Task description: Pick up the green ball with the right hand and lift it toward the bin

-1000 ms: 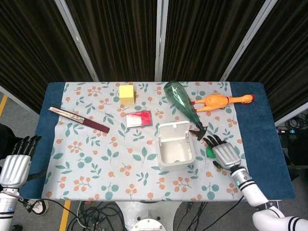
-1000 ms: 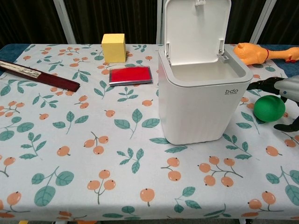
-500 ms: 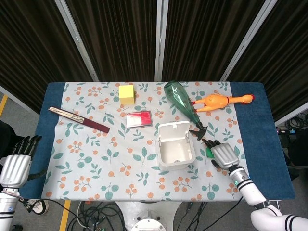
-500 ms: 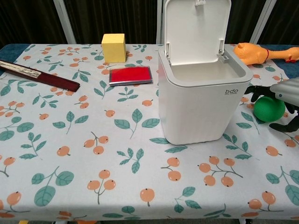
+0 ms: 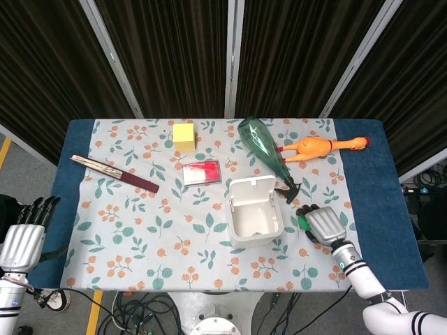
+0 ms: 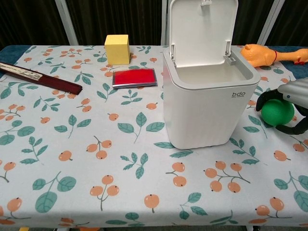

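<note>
Green rubber ball (image 6: pixel 277 112) on bench, just right of white plastic bin (image 6: pixel 208 103). My right robot hand (image 6: pixel 288 103) fingers, spread a second ago, now curl around ball; grasp forming, lift next.

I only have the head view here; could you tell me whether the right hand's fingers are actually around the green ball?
Observer: In the chest view, the right hand has dark fingers curling over the top and under the front of the green ball.
Operator: Thank you. Is the ball off the table yet?
Observer: No; it sits low, level with the lower half of the bin.
Operator: Is the bin's lid open?
Observer: Yes, the lid stands upright behind the opening.
</note>
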`<action>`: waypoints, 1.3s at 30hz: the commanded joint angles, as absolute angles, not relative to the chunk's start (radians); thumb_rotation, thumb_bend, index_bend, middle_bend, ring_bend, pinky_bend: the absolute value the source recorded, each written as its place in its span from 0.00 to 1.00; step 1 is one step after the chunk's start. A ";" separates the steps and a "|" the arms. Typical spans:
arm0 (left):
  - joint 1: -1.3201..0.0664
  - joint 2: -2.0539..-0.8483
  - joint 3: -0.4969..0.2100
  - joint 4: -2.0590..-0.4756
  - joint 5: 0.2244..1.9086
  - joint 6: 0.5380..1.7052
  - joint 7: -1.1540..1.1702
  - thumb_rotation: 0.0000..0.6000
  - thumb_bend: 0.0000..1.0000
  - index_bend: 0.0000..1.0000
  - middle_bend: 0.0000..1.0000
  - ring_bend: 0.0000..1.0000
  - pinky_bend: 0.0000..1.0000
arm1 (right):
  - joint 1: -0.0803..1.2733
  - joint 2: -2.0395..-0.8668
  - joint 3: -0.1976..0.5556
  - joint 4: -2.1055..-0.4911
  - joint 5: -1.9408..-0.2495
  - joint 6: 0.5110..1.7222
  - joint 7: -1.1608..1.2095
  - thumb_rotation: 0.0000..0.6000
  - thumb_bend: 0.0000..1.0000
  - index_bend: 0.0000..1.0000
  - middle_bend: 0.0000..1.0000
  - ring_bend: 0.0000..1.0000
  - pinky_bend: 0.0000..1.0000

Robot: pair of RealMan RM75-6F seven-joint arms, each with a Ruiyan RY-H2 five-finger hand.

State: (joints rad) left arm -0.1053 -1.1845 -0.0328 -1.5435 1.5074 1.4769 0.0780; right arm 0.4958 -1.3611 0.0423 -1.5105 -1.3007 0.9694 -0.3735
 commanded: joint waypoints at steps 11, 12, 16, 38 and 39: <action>-0.108 -1.176 -0.027 -1.550 1.507 1.464 0.081 1.00 0.05 0.04 0.07 0.00 0.14 | 0.414 -1.133 0.080 -1.719 -1.460 1.241 -0.308 1.00 0.37 0.36 0.41 0.41 0.62; -0.109 -1.174 -0.028 -1.553 1.508 1.464 0.083 1.00 0.05 0.04 0.07 0.00 0.14 | 0.407 -1.101 0.085 -1.752 -1.481 1.266 -0.301 1.00 0.37 0.36 0.41 0.41 0.62; -0.110 -1.170 -0.028 -1.560 1.507 1.463 0.088 1.00 0.05 0.04 0.07 0.00 0.14 | 0.401 -1.022 0.102 -1.848 -1.544 1.316 -0.289 1.00 0.37 0.37 0.41 0.42 0.62; -0.099 -1.164 -0.021 -1.561 1.491 1.458 0.085 1.00 0.06 0.04 0.07 0.00 0.14 | 0.574 -1.102 0.151 -1.957 -1.589 1.113 -0.279 1.00 0.35 0.35 0.38 0.42 0.59; -0.099 -1.164 -0.021 -1.560 1.491 1.457 0.084 1.00 0.06 0.05 0.07 0.00 0.14 | 0.578 -1.105 0.151 -1.956 -1.587 1.109 -0.280 1.00 0.35 0.34 0.37 0.40 0.58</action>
